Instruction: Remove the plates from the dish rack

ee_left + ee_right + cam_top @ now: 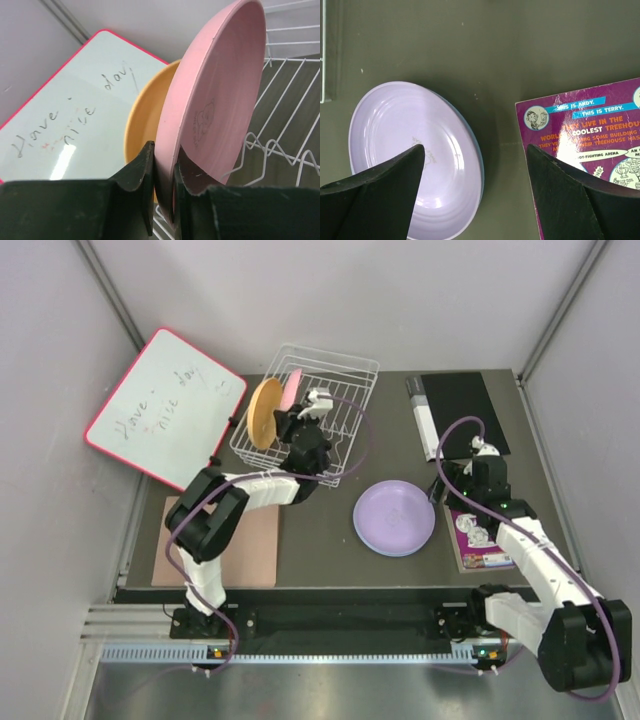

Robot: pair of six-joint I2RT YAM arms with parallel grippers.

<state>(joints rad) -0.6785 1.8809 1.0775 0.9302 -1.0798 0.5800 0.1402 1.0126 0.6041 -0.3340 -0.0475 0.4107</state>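
Leaning at the far left, a red-framed whiteboard (165, 410) carried handwriting, and a brown mat (250, 540) lay on the desk (330, 550) in front of it. Next came the dish rack (345, 370), with the orange-yellow plate (264, 412) standing on edge at its left end and the pink plate (292, 390) upright just beside it. The left hand (298, 412) reached into the rack; its wrist view showed the fingers (142, 175) pinched onto the pink plate's rim, one on each face. Right of the rack, the purple plate (394, 517) lay flat on the desk, and the edge of the light blue plate (481, 165) showed beneath it. The right hand (455, 490) hovered with its jaws spread wide, holding nothing, between that stack and a purple book (482, 540). A flat black item (462, 405) lay behind it.
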